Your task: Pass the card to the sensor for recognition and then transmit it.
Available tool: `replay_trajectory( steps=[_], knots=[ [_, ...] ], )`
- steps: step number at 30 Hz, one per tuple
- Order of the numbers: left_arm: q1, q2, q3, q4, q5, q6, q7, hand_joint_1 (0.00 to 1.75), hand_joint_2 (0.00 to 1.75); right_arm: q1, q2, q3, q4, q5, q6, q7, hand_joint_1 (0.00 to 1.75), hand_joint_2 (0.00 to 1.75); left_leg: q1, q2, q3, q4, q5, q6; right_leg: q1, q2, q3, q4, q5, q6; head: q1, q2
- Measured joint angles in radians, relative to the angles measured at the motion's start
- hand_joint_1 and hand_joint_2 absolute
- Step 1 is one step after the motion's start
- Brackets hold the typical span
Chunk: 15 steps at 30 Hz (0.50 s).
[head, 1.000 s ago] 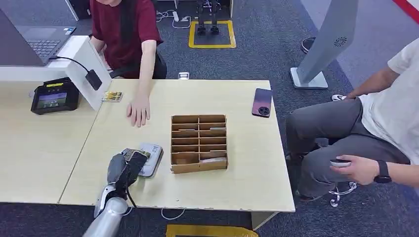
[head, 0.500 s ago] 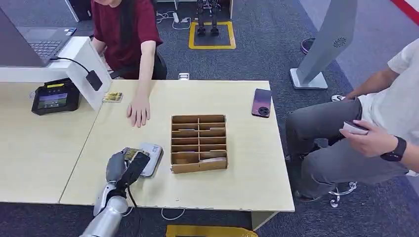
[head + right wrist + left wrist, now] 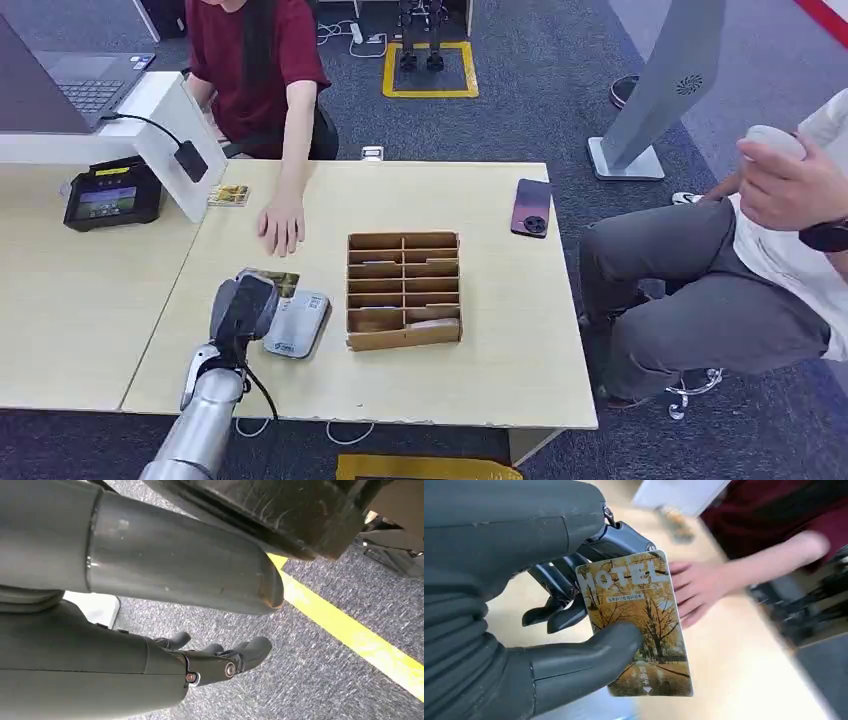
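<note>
Left robot hand [image 3: 524, 645] pinches one card [image 3: 639, 625]; one sensor [image 3: 297, 323] beside.

We list, on the light wooden table [image 3: 500, 340]: one cardboard organizer [image 3: 403, 289] with two columns of slots, near the middle; one dark phone [image 3: 531, 207] lying camera-side up toward the far right corner; one small yellow packet [image 3: 228, 195] at the far left. On the adjoining desk we note a dark terminal with a lit screen [image 3: 110, 194] and a laptop [image 3: 75, 85] on a white riser. A person in a red shirt [image 3: 255, 60] rests a hand [image 3: 281, 225] flat on the table. A second seated person [image 3: 760, 250] in grey trousers raises a pale object.
</note>
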Motion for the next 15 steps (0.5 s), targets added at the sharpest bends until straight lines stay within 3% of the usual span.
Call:
replay_trajectory(
  steps=[6, 13, 15],
  knots=[
    [-0.109, 0.005, -0.008, -0.112, 0.024, 0.006, 0.004, 1.75, 1.75, -0.005, -0.002, 0.000, 0.000, 0.011, -0.005, -0.009, 0.00, 0.00, 0.000, 0.000, 0.000, 0.001, 0.000, 0.000, 0.000, 0.000, -0.001, 0.000, 0.001, 0.001, 0.000, 0.000],
    [-0.264, 0.024, -0.034, -0.173, 0.029, 0.006, 0.026, 1.75, 1.75, -0.013, -0.002, 0.000, 0.000, 0.021, -0.007, -0.011, 0.00, 0.00, 0.000, 0.000, -0.001, 0.001, 0.001, 0.000, 0.000, 0.000, -0.001, 0.000, 0.001, 0.000, 0.000, 0.000],
    [-0.282, 0.031, -0.038, -0.183, 0.003, 0.037, 0.021, 1.75, 1.75, -0.014, -0.002, 0.000, 0.000, 0.028, -0.005, -0.013, 0.00, 0.00, 0.000, 0.000, -0.001, 0.001, 0.001, 0.000, 0.000, 0.000, -0.002, 0.000, 0.001, 0.000, 0.000, 0.000]
  ],
)
